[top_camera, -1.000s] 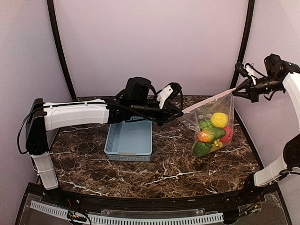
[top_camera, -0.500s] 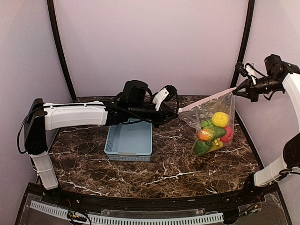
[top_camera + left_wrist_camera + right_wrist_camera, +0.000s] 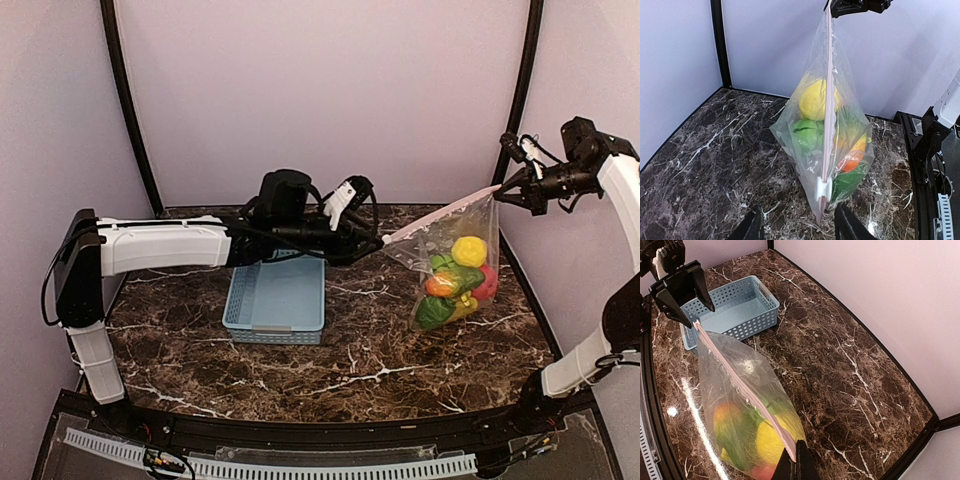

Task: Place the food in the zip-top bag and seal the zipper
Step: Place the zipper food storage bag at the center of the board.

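Observation:
The clear zip-top bag hangs in the air, stretched between my two grippers, with the food inside: a yellow lemon, an orange, a red ball and green pieces. The pinkish zipper runs along its top edge. My right gripper is shut on the zipper's right end. My left gripper is open, its fingers on either side of the bag's left tip without touching it. The white slider sits near that tip.
A light blue slatted basket stands on the marble table under the left arm, left of the bag. It also shows in the right wrist view. Black frame posts stand at the back corners.
My left gripper has drawn back a little to the left, away from the bag's end. The bag still hangs from the right gripper, which has hardly moved.

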Tool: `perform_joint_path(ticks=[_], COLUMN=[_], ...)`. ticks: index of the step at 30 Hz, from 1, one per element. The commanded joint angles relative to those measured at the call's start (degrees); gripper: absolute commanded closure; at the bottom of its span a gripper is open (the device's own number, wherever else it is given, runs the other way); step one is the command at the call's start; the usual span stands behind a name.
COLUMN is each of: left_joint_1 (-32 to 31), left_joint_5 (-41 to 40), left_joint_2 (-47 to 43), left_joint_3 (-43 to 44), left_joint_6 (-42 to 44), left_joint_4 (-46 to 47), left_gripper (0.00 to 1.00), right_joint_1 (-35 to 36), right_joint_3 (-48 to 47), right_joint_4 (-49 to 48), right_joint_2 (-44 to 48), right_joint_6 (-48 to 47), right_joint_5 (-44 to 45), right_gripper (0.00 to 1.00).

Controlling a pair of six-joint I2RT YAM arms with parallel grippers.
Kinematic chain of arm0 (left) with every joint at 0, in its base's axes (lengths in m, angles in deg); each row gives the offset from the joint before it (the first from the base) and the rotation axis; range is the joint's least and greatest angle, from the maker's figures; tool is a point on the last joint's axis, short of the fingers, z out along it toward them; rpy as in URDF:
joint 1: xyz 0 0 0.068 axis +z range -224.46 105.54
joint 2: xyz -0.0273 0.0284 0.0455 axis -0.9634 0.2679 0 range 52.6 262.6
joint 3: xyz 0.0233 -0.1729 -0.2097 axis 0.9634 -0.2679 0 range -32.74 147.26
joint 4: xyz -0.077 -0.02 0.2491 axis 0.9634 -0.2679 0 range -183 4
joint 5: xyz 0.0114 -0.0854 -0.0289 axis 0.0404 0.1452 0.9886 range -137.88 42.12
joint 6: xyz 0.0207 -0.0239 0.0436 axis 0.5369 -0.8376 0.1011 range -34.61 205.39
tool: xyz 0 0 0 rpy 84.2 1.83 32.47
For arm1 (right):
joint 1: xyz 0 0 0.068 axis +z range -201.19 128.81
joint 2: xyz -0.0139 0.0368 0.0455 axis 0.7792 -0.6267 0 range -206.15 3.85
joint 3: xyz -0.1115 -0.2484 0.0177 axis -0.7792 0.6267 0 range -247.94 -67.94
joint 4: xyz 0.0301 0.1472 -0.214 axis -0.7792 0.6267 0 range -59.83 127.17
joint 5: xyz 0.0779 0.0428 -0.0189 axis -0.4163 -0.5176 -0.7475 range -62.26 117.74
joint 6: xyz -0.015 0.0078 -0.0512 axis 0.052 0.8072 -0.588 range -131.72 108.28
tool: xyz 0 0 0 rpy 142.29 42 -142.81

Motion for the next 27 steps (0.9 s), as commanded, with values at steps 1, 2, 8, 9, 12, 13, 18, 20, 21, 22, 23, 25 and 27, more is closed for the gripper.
perform_joint_path(ticks=[1,2,8,9,12,13,18,20,21,22,23,25,27], left_joint_1=[0.02,0.04,-0.02,-0.02,0.0,0.03,0.89,1.59,1.75,2.03,2.1,2.17,2.1], left_joint_5=[4.8,6.01,10.06,10.23,9.59,8.29,2.04,0.53,0.02,-0.1,0.04,0.75,2.06], left_joint_2=[3.26,3.7,7.63,8.03,9.03,9.08,9.61,9.69,9.68,9.67,9.67,9.67,9.52], left_joint_3=[2.16,2.9,5.35,6.25,7.03,7.16,9.89,12.44,14.35,15.35,17.03,18.57,18.19], left_joint_6=[-0.94,-1.06,-2.3,-2.27,-1.35,-1.0,2.86,4.58,5.13,6.33,6.97,8.54,9.21], left_joint_4=[4.83,5.41,8.66,8.54,9.24,9.75,12.48,11.49,10.46,9.66,7.93,5.74,4.08], left_gripper=[0.54,0.54,0.6,0.65,0.76,0.82,0.99,0.99,0.99,0.99,0.99,0.99,0.99], right_joint_1=[-0.24,-0.24,-0.24,-0.21,-0.24,-0.24,-0.24,-0.24,-0.24,-0.24,-0.24,-0.19,-0.15], right_joint_3=[0.25,0.46,1.78,2.0,1.48,0.87,-6.25,-8.83,-9.74,-10.13,-9.75,-6.47,0.04], right_joint_4=[-1.41,-1.41,-2.42,-2.98,-5.04,-6.21,-8.85,-10.18,-10.83,-11.4,-11.93,-13.74,-17.17], right_joint_2=[-0.37,-0.34,-0.01,-0.03,-0.86,-1.49,-7.22,-8.68,-9.1,-8.94,-8.32,-5.93,-1.95], right_joint_6=[0.63,0.53,0.85,1.16,2.6,3.28,6.99,8.28,8.61,8.74,8.37,6.79,5.12], right_joint_5=[-1.59,-1.58,-2.36,-2.37,-2.81,-2.99,-4.9,-5.67,-6.23,-7.22,-8.46,-11.25,-12.67], right_gripper=[1.0,1.0,1.0,1.0,1.0,1.0,1.0,1.0,1.0,1.0,1.0,1.0,1.0])
